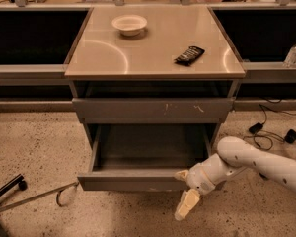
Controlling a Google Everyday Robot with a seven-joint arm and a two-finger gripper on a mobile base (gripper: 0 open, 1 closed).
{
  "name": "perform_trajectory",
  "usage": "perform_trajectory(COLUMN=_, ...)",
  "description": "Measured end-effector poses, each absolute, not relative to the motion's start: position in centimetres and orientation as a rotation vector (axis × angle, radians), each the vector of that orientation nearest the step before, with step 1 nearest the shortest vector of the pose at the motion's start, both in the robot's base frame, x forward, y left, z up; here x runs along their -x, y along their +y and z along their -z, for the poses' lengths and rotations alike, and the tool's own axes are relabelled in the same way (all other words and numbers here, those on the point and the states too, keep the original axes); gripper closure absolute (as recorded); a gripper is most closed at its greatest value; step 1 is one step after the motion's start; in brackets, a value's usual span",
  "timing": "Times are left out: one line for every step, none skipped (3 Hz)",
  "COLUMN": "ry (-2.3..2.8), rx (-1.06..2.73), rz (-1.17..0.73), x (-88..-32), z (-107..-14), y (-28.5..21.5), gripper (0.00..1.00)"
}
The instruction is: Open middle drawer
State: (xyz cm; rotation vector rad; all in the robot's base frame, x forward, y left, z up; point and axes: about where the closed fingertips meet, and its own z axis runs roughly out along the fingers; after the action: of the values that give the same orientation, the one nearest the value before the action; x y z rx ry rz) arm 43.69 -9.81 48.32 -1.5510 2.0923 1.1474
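The middle drawer [133, 180] of the grey cabinet stands pulled out, showing its bare grey inside [148, 147]. Its plain flat front faces me. My gripper [185, 195] is at the right end of that front. One cream fingertip [181, 174] rests at the front's top edge and the other finger [187, 205] hangs down before it, well apart. The white arm [256, 162] reaches in from the right. The top drawer front [153, 110], with white scratch marks, is shut. The lowest drawer is hidden under the open one.
On the cabinet top [153, 48] sit a white bowl [129, 23] and a dark snack bar [190, 55]. A clear bottle [293, 52] stands on the right ledge. Cables [266, 127] lie on the speckled floor at right, and a metal bar [34, 199] lies at left.
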Motion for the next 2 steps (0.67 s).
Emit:
perform_trajectory(ry=2.09, rx=1.559, rz=-1.137, x=-44.0, z=-48.4, y=-9.7, gripper=0.0)
perform_trajectory(ry=2.081, rx=1.565, rz=-1.073, x=-46.5, z=-48.8, y=-10.3, gripper=0.0)
